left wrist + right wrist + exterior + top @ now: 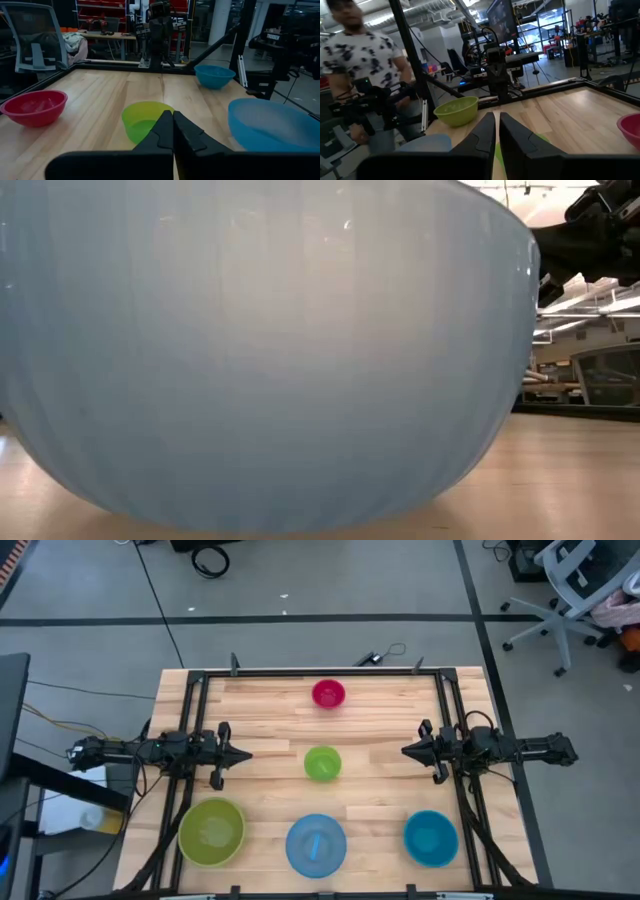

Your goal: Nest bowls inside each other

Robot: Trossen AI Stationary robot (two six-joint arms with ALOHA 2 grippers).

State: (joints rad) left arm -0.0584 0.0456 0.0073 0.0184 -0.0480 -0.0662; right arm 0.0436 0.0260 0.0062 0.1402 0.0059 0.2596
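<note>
Five bowls stand apart on their bases on the wooden table. The magenta bowl is at the far middle and the small green bowl at the centre. Along the near edge stand the yellow-green bowl, the light blue bowl and the teal-blue bowl. My left gripper is shut at the left side, pointing level at the small green bowl. My right gripper is at the right side, also level, its fingers shut to a thin slit. Neither holds anything.
A black frame runs along the table's far edge and both sides. The light blue bowl fills nearly the whole low view. In the right wrist view a person stands beyond the table's left side. An office chair stands off the table.
</note>
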